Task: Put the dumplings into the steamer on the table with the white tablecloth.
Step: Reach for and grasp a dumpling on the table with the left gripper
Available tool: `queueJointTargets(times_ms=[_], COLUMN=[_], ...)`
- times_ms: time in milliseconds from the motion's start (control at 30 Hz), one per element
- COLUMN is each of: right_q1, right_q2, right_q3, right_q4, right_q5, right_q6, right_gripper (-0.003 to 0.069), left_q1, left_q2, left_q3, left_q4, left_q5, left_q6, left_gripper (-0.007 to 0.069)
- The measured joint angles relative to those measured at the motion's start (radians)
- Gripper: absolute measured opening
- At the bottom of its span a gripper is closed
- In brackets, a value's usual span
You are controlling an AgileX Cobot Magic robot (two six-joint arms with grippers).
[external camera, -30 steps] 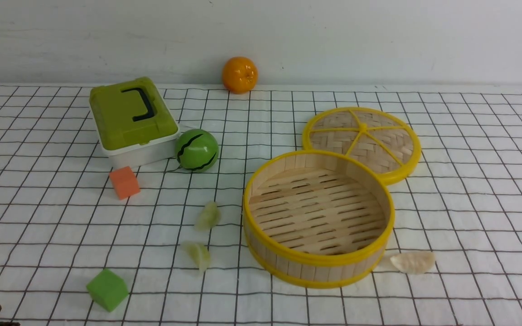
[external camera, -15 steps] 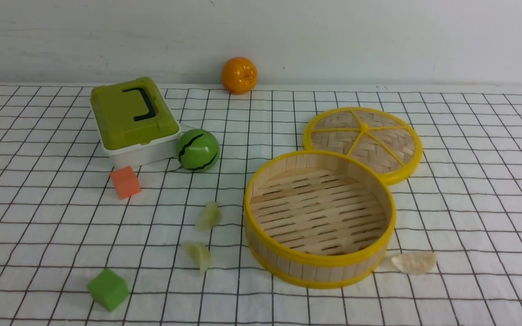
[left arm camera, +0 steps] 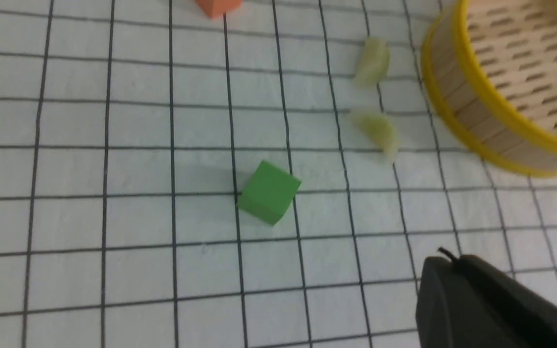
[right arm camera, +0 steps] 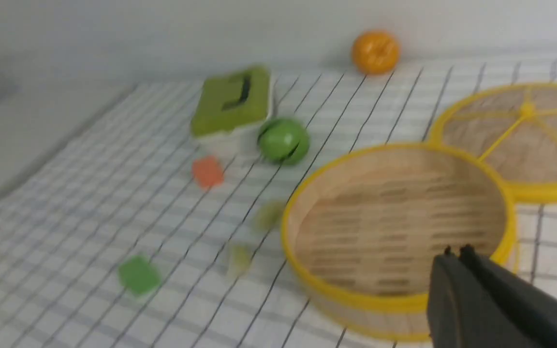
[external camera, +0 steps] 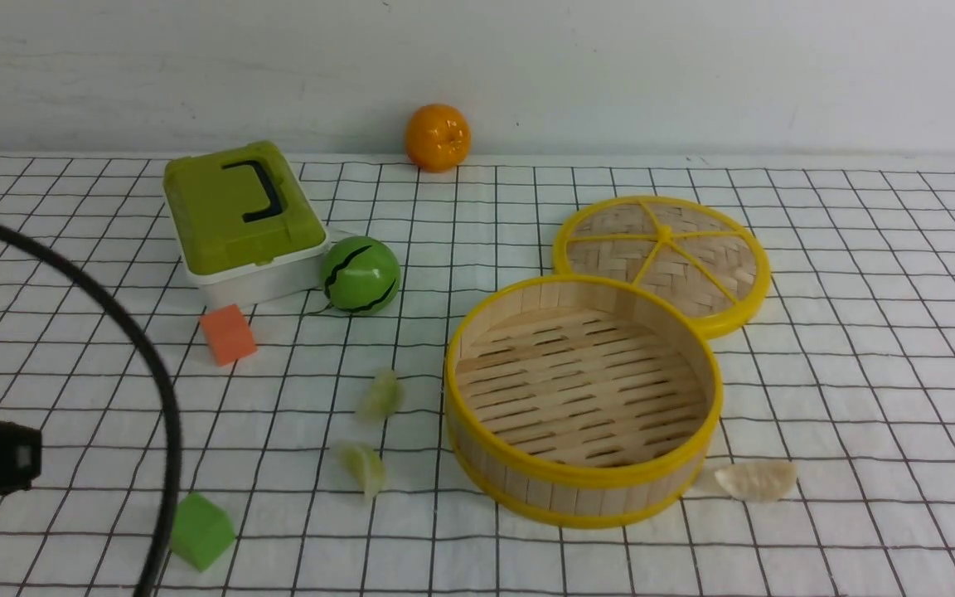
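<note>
The empty steamer (external camera: 579,478) stands on the white grid tablecloth (external camera: 859,348). Two pale green dumplings (external camera: 381,395) (external camera: 364,467) lie just left of it. The cream dumpling (external camera: 755,478) lies at its front right. In the left wrist view my left gripper (left arm camera: 445,259) is shut and empty, over the cloth near the green dumplings (left arm camera: 373,60) (left arm camera: 377,130) and the steamer wall (left arm camera: 472,116). In the right wrist view my right gripper (right arm camera: 455,253) is shut and empty, above the steamer's near rim (right arm camera: 356,297). The cream dumpling is hidden there.
A green cube (external camera: 200,529) sits front left and an orange cube (external camera: 228,334) further back. A green-lidded box (external camera: 239,217), a green ball (external camera: 360,275) and an orange (external camera: 438,137) stand at the back. The woven lid (external camera: 664,257) lies behind the steamer. The left arm's black cable (external camera: 158,373) arcs over the left side.
The left arm and its cable have come into the front view from the left. A dark part of the right arm has appeared at the right edge. The objects have not moved.
</note>
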Motion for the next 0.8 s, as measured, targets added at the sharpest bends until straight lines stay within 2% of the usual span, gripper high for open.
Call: queueJointTargets(times_ms=[167, 300, 433, 467, 500, 633, 800], right_q1=[0.01, 0.031, 0.058, 0.069, 0.071, 0.134, 0.189], right_q2=[0.207, 0.284, 0.303, 0.303, 0.303, 0.303, 0.303], right_q3=[-0.151, -0.202, -0.219, -0.222, -0.223, -0.275, -0.334], right_q4=[-0.149, -0.249, -0.368, -0.407, -0.421, -0.525, -0.555], right_q5=[0.222, 0.281, 0.3, 0.304, 0.306, 0.413, 0.524], right_q6=[0.046, 0.095, 0.188, 0.215, 0.227, 0.346, 0.367], right_gripper=[-0.0018, -0.0016, -0.0013, -0.0011, -0.0011, -0.0012, -0.0008], left_q1=[-0.121, -0.157, -0.161, -0.161, -0.161, -0.168, -0.169], left_q2=[0.175, 0.306, 0.464, 0.52, 0.528, 0.716, 0.876], left_q3=[-0.119, -0.209, -0.326, -0.362, -0.368, -0.526, -0.656], left_q4=[0.122, 0.137, 0.115, 0.107, 0.106, 0.1, 0.1], left_q5=[0.077, 0.101, 0.113, 0.118, 0.119, 0.167, 0.175], left_q6=[-0.09, -0.124, -0.134, -0.134, -0.134, -0.102, -0.088], left_gripper=[-0.0013, 0.0015, 0.0125, 0.0179, 0.0187, 0.037, 0.0455])
